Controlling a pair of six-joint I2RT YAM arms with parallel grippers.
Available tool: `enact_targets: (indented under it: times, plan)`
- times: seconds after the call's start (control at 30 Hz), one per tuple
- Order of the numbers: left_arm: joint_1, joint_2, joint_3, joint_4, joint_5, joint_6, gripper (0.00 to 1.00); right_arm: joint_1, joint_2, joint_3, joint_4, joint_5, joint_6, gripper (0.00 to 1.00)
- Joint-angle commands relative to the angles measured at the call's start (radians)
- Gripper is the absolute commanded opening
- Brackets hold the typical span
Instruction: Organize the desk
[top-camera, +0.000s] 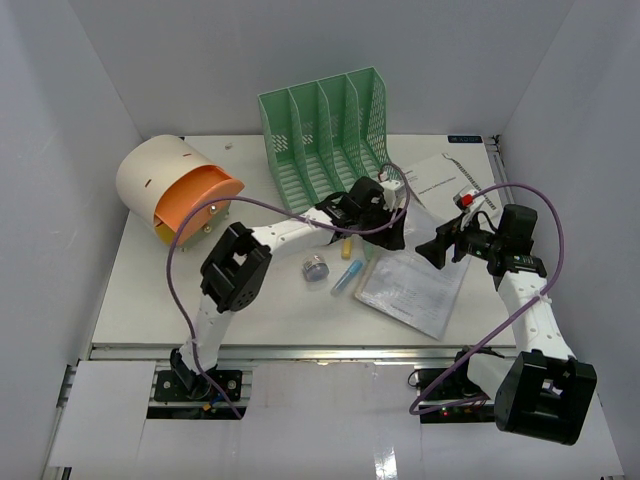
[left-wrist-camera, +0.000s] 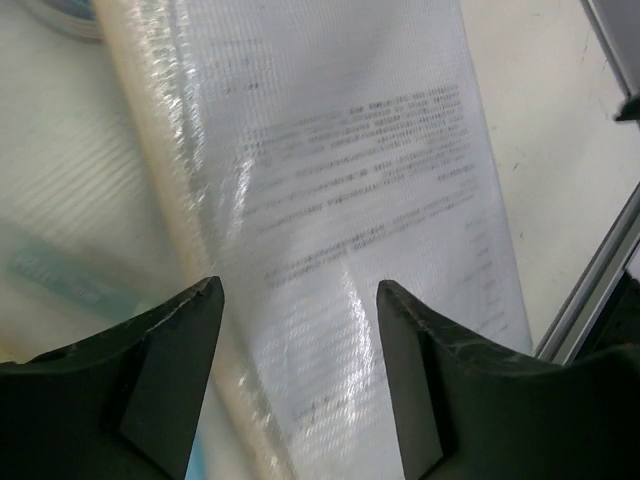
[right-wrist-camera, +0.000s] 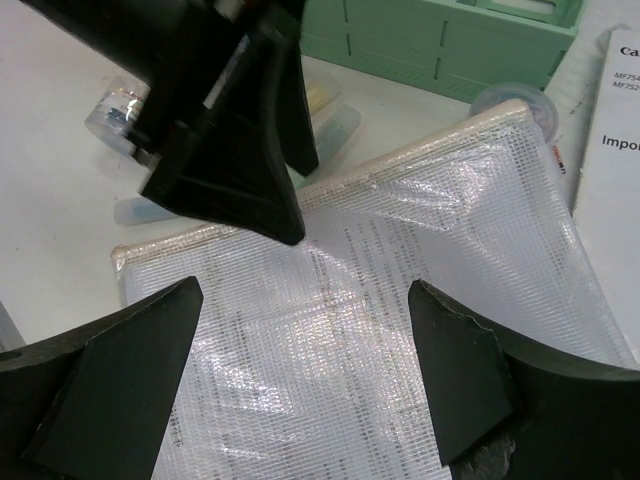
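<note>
The worktop (top-camera: 150, 290) fills the middle of the overhead view, walled in white, and both arms reach over its right-centre part. What matters there is the clear mesh pouch (top-camera: 412, 292) with a printed sheet inside. It lies flat just right of centre, turned a little clockwise. Its zip edge is the left one, next to the blue marker (top-camera: 347, 275). From there the pouch looks longer toward the right arm, though the slant of the view leaves me unsure.

The left gripper (left-wrist-camera: 300, 288) hangs over the pouch's upper-left corner, by the zip edge. Its jaws stand apart with nothing between them; whether a fingertip touches the mesh I cannot tell. In its own wrist view the pouch is spread below, and the zip edge runs from upper left down to the bottom middle, close by the left-hand finger. The right gripper (right-wrist-camera: 305, 290) is over the pouch's upper-right part, jaws spread wide and empty, looking across the sheet at the other gripper.

Both are close, the left one nearer the zip edge. If the pouch is meant for the green file rack (top-camera: 325, 135) in the upper middle, I would judge that lifting it calls for a grip on an edge. The left gripper would then need to shift toward the blue marker so that the zip edge sits squarely between its jaws.
</note>
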Motion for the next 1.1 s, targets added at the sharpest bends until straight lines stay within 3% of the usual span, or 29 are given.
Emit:
enact_targets:
  times: [0.0,0.07,0.13,0.2,0.27,0.47,0.53,0.7,0.77,1.07]
  plan:
    - [0.008,-0.248,-0.117,-0.007,-0.195,0.034,0.80,0.007,0.040,0.050,-0.158,-0.067,-0.148,0.90]
    - [0.018,-0.346,-0.221,-0.036,-0.268,0.035,0.82,0.067,0.064,0.072,-0.288,-0.004,-0.250,0.90]
    - [0.026,-0.411,-0.302,-0.047,-0.306,0.031,0.82,0.145,0.039,0.052,-0.292,0.150,-0.274,0.90]
    - [0.032,-0.567,-0.427,-0.055,-0.345,0.011,0.83,0.380,-0.044,-0.028,-0.227,0.393,-0.284,0.90]
    - [0.034,-0.667,-0.513,-0.055,-0.379,-0.008,0.83,0.520,-0.117,-0.078,-0.184,0.574,-0.260,0.90]
    - [0.036,-0.956,-0.737,-0.073,-0.424,-0.087,0.90,1.023,-0.103,-0.146,-0.075,1.132,-0.001,0.90]
    - [0.036,-1.047,-0.769,-0.090,-0.437,-0.117,0.96,1.051,-0.070,-0.142,-0.070,1.215,0.047,0.90]
    - [0.036,-1.169,-0.858,-0.144,-0.464,-0.176,0.98,1.124,-0.040,-0.147,-0.058,1.231,0.082,0.90]
    - [0.036,-1.212,-0.882,-0.160,-0.472,-0.193,0.98,1.145,-0.011,-0.166,-0.021,1.302,0.063,0.90]
    - [0.036,-1.292,-0.931,-0.173,-0.483,-0.270,0.98,1.220,0.102,-0.230,0.069,1.340,0.061,0.96]
